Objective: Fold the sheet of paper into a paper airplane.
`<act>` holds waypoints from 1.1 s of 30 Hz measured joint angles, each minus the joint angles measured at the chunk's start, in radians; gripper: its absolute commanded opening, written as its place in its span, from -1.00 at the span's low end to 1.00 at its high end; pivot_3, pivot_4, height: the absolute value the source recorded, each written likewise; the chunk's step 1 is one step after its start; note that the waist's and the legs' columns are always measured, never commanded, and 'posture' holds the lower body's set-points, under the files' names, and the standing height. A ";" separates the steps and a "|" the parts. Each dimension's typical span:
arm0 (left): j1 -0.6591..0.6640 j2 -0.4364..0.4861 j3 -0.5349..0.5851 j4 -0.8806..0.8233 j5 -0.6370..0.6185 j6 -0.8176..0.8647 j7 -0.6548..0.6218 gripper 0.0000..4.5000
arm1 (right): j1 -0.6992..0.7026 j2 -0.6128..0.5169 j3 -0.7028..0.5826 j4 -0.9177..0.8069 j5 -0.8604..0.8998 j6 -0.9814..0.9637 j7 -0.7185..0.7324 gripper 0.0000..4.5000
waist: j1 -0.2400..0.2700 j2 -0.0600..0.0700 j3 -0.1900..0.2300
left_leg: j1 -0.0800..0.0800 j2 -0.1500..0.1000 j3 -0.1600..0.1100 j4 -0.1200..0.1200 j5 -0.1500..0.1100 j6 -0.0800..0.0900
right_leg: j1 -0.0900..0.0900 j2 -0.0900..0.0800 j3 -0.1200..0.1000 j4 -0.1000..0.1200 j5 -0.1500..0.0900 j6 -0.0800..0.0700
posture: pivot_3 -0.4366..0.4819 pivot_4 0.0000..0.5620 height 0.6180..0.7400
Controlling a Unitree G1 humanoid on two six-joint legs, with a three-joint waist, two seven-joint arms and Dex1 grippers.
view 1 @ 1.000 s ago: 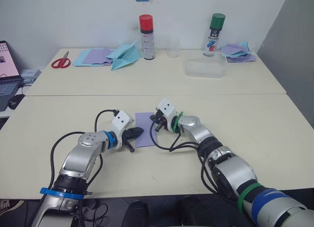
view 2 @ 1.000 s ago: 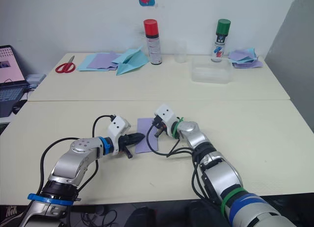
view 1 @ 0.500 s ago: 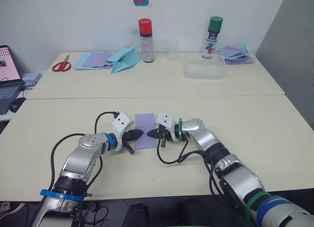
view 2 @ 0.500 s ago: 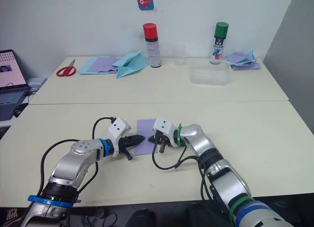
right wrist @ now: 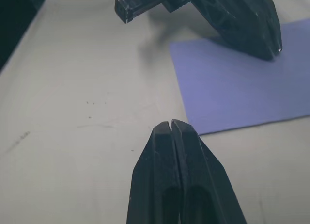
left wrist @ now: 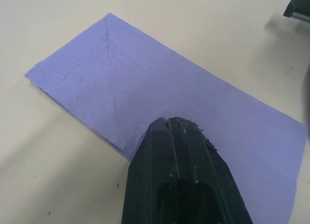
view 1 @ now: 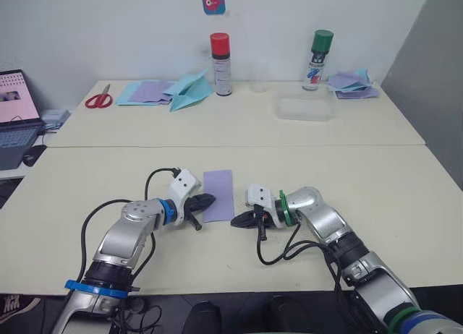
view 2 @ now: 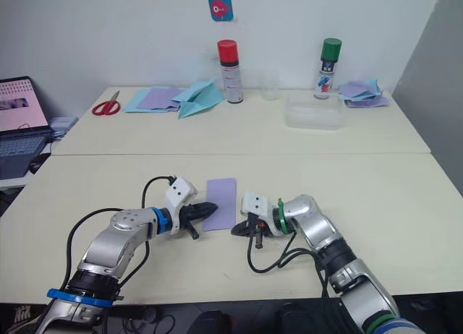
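Cream table (view 1: 405, 197) spreads wide, butted against a second table (view 1: 239, 121) at the white wall. Up there sit a clear tub (view 1: 304, 107), a light-blue paper plane (view 1: 187, 89), red-capped can (view 1: 220, 54), green-capped can (view 1: 318, 50) and red scissors (view 1: 99, 99). Centre stage, the sheet of paper (view 1: 218, 195) lies flat, lavender, an oblong with diagonal creases showing. Left gripper (view 1: 208, 199) presses its tip on the sheet's left edge, fingers together. Right gripper (view 1: 238, 222), fingers together too, rests on bare table just beside the sheet's near corner.
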 measured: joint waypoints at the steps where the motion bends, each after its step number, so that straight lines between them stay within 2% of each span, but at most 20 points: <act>1: -0.001 0.000 0.000 0.002 0.000 -0.005 -0.001 -1.00 | -0.001 0.019 -0.031 -0.001 0.041 0.036 -0.003 -0.98 | 0.002 0.000 0.002 | 0.000 0.000 0.000 0.000 0.000 0.000 | 0.000 -0.001 0.000 0.000 0.000 0.000 | -0.05 -0.47 1.00; 6: -0.006 0.000 -0.002 0.012 0.002 -0.019 -0.001 -1.00 | -0.090 0.075 -0.119 0.060 0.115 0.069 -0.070 -0.98 | 0.004 0.000 0.005 | 0.000 0.000 -0.001 0.000 0.000 0.000 | 0.000 -0.003 -0.002 0.001 0.000 0.000 | -0.05 -0.47 1.00; 13: -0.009 0.000 -0.005 0.013 0.006 -0.025 -0.005 -1.00 | -0.246 0.156 -0.139 0.477 0.000 -0.159 -0.382 -0.98 | 0.004 -0.002 0.011 | -0.001 0.000 0.000 0.000 0.000 0.000 | -0.001 -0.004 -0.001 0.000 0.000 0.000 | -0.05 -0.47 1.00; 18: -0.012 0.001 -0.006 0.012 0.006 -0.026 -0.003 -1.00 | -0.362 0.205 -0.145 0.680 -0.058 -0.281 -0.529 -0.98 | 0.002 -0.002 0.012 | 0.000 0.001 0.000 0.000 0.000 0.000 | 0.000 -0.006 -0.001 0.000 0.001 0.001 | -0.05 -0.47 1.00; 20: -0.010 0.001 -0.006 0.007 0.006 -0.025 -0.001 -1.00 | -0.391 0.224 -0.185 0.738 -0.052 -0.289 -0.592 -0.98 | 0.002 -0.002 0.012 | 0.000 0.001 0.000 0.000 0.000 0.000 | 0.000 -0.006 0.000 0.000 0.001 0.001 | -0.05 -0.47 1.00; 24: -0.001 0.001 -0.006 -0.007 0.006 -0.025 0.000 -1.00 | -0.428 0.227 -0.248 0.811 -0.043 -0.301 -0.713 -0.98 | 0.002 -0.002 0.012 | 0.000 0.001 0.001 -0.001 0.000 0.000 | 0.000 -0.008 0.000 0.000 0.000 0.001 | -0.05 -0.47 1.00; 27: 0.002 0.001 -0.006 -0.009 0.006 -0.024 0.001 -1.00 | -0.430 0.228 -0.258 0.825 -0.047 -0.323 -0.750 -0.98 | 0.002 -0.002 0.012 | 0.000 0.000 0.001 -0.002 0.000 0.000 | 0.000 -0.009 0.000 0.000 0.000 0.001 | -0.05 -0.47 1.00; 30: 0.003 0.001 -0.006 -0.010 0.006 -0.022 0.001 -1.00 | -0.427 0.224 -0.275 0.833 -0.044 -0.356 -0.760 -0.98 | 0.002 -0.002 0.013 | 0.000 0.000 0.001 -0.002 0.000 0.000 | 0.000 -0.009 0.000 0.000 0.000 0.001 | -0.05 -0.47 1.00; 33: 0.003 0.001 -0.004 -0.009 0.006 -0.021 -0.001 -1.00 | -0.404 0.206 -0.293 0.801 -0.025 -0.405 -0.692 -0.98 | 0.002 -0.002 0.016 | -0.001 0.000 0.001 -0.002 0.000 0.000 | -0.001 -0.009 0.000 0.000 -0.001 0.002 | -0.05 -0.47 1.00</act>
